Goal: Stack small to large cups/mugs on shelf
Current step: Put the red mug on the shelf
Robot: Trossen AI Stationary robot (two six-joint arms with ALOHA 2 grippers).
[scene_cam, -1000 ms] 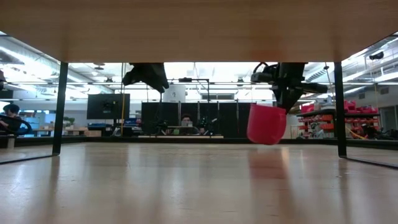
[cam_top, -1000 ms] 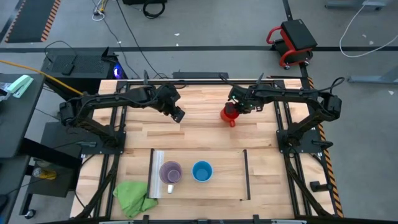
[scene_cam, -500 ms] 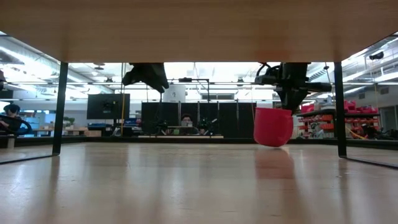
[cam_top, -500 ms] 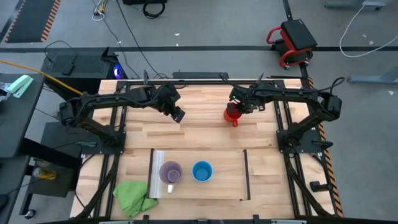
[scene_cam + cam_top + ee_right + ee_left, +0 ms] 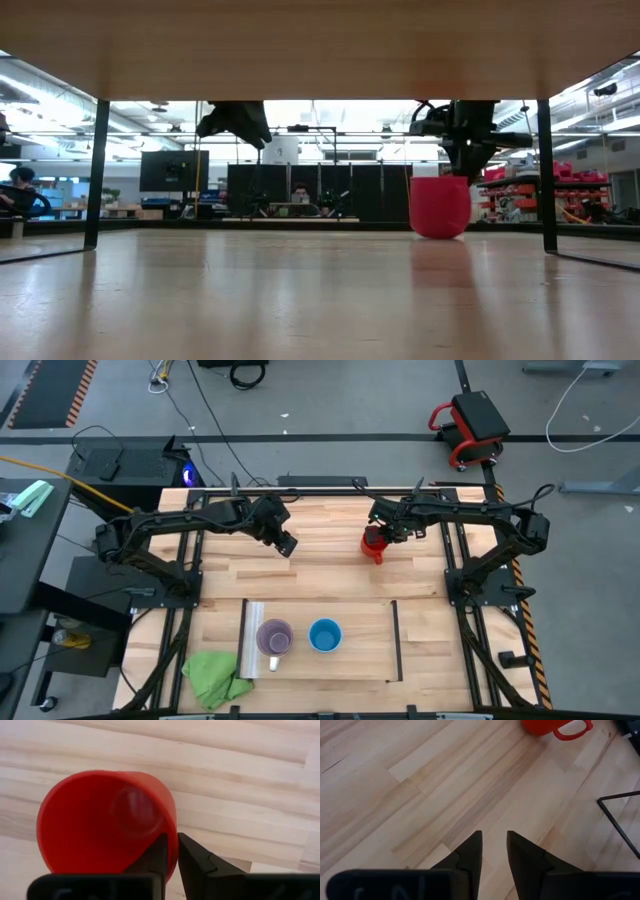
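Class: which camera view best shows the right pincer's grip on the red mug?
The right wrist view: the right pincer pinches the red mug by its rim. The high view shows them small; the low view, only the mug's side; the left wrist view, the handle.

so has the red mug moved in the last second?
Yes. In the low view the red mug was tilted above the tabletop; now it's lower, upright, nearer the right post.

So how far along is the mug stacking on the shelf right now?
Done: the pale purple mug and bright blue mug stand side by side on the light-wood shelf panel. In hand: the right gripper has its fingers pinching the red mug's rim at the table's far side. The left gripper hangs idle. Left: bringing the red mug over; nothing is stacked yet.
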